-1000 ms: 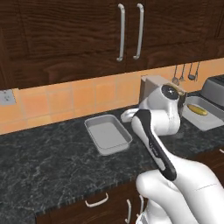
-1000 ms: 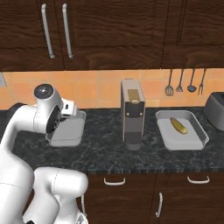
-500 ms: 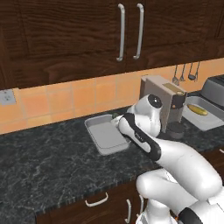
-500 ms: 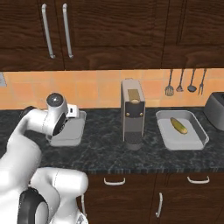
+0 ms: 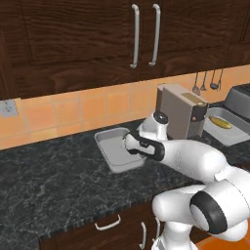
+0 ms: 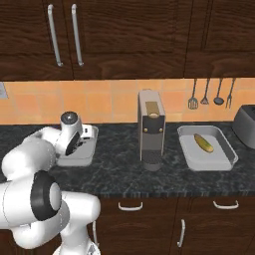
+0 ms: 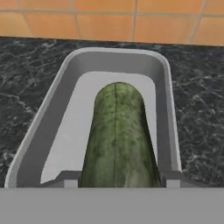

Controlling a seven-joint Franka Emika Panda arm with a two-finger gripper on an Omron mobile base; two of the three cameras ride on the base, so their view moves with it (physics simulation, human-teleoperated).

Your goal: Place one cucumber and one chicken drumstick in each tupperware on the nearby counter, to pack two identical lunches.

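A dark green cucumber point(image 7: 116, 135) sits lengthwise between my gripper's point(image 7: 120, 180) fingertips point(image 7: 70, 180), which are shut on it. It hangs just above the floor of the left tupperware point(image 7: 118, 53), a pale grey tray on the dark counter by the orange tiled wall. From the base, my hand point(image 5: 141, 146) reaches low over this tupperware point(image 5: 110, 149) from its right side, and my gripper point(image 6: 79, 145) covers part of the tray point(image 6: 88, 155). A second tupperware point(image 6: 226, 159) lies at the right with a yellow-green oblong piece point(image 6: 204, 143) in it. The chicken drumstick is out of view.
A tall coffee machine point(image 6: 151, 129) stands between the two trays, close to the right of my arm point(image 5: 190, 158). Utensils point(image 6: 209, 94) hang on the wall; a dark toaster point(image 6: 246, 124) sits far right. Upper cabinets point(image 5: 141, 34) overhang the counter.
My arm has swung down and left from an upright pose, bringing the hand low over the left tupperware. The trays and coffee machine stay put.
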